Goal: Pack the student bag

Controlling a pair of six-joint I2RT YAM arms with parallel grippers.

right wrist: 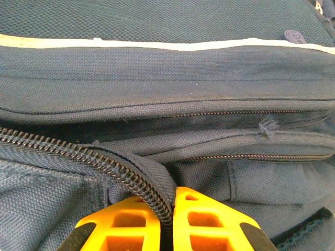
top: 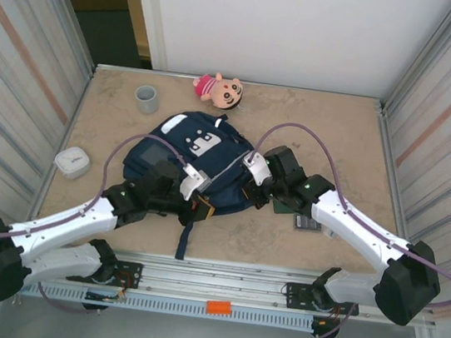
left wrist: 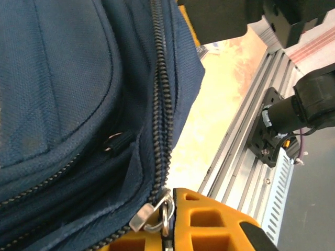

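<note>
Navy student bag (top: 172,132), flat, central

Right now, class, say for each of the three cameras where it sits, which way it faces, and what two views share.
Top external: above and behind the bases, looking down on the table; left arm and right arm reach to the student bag.
Left wrist: on the left arm, facing along the bag's side; left gripper pinches the zipper pull.
Right wrist: on the right arm, close against the bag; right gripper clamps the zipper edge.
Shared: both wrist views show navy fabric and zipper teeth.
</note>
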